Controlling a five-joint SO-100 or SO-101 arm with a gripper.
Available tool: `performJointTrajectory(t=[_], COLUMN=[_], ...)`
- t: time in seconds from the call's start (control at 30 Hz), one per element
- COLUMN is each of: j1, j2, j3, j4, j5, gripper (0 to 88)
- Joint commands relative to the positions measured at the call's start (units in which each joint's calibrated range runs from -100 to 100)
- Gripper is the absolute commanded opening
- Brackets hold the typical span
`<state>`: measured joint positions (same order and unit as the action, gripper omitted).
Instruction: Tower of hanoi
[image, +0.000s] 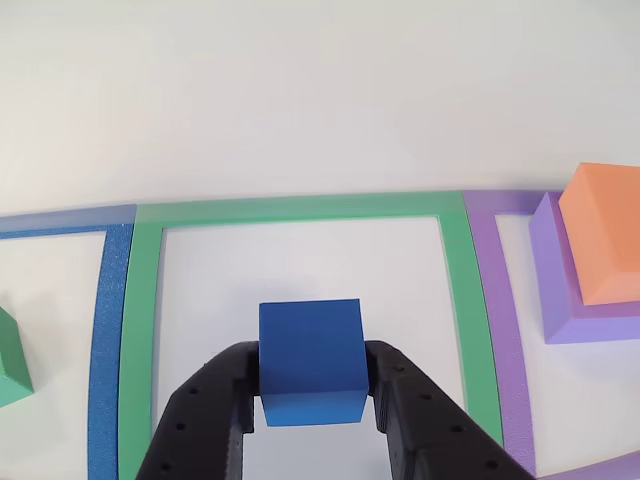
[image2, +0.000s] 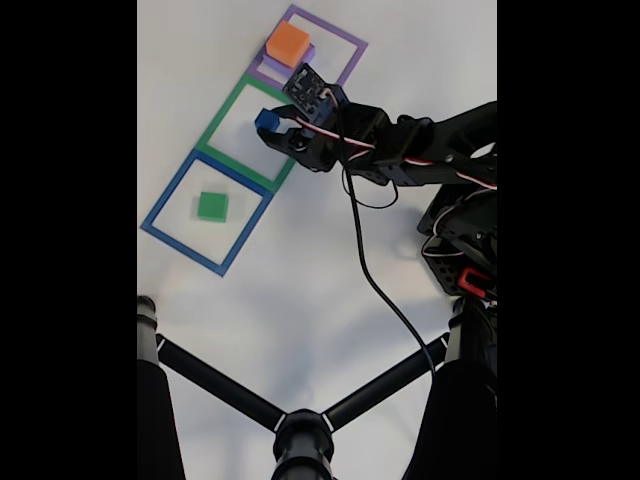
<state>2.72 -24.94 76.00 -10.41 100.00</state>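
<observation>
My black gripper (image: 312, 385) is shut on the small blue cube (image: 311, 358), one finger on each side, over the inside of the green square frame (image: 300, 208). In the fixed view the blue cube (image2: 266, 121) sits at the gripper's (image2: 271, 127) tip above the green frame (image2: 222, 113). The orange block (image: 603, 243) rests on the flat purple block (image: 560, 290) inside the purple frame (image: 486, 262) at the right. The green block (image: 10, 362) lies inside the blue frame (image: 108, 330) at the left. In the fixed view, the orange block (image2: 288, 43) and the green block (image2: 212, 206) show too.
The three frames lie in a diagonal row on a white table (image2: 300, 280). A black tripod-like stand (image2: 300, 430) spreads across the bottom of the fixed view. A black cable (image2: 365, 270) trails from the arm (image2: 430, 150) over the table.
</observation>
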Motion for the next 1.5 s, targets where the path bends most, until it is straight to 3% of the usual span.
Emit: performJointTrajectory(t=[0.0,0.17,0.33,0.6,0.8,1.0,1.47], j1=[-1.2,-3.9,-7.3,-14.4,-18.7,-20.7,-22.2], j2=[-14.1,-16.4,-16.3,-16.2,-16.2,-17.9,-16.2], j3=[-10.0,-31.1,-47.8,-69.4,-79.4,-70.1,-25.3], j4=[27.1,56.0,75.9,96.4,104.6,96.6,37.3], j5=[0.0,0.0,0.0,-0.4,-3.3,-1.1,0.0], gripper=[0.8,0.8,0.6,0.7,0.8,1.0,1.6])
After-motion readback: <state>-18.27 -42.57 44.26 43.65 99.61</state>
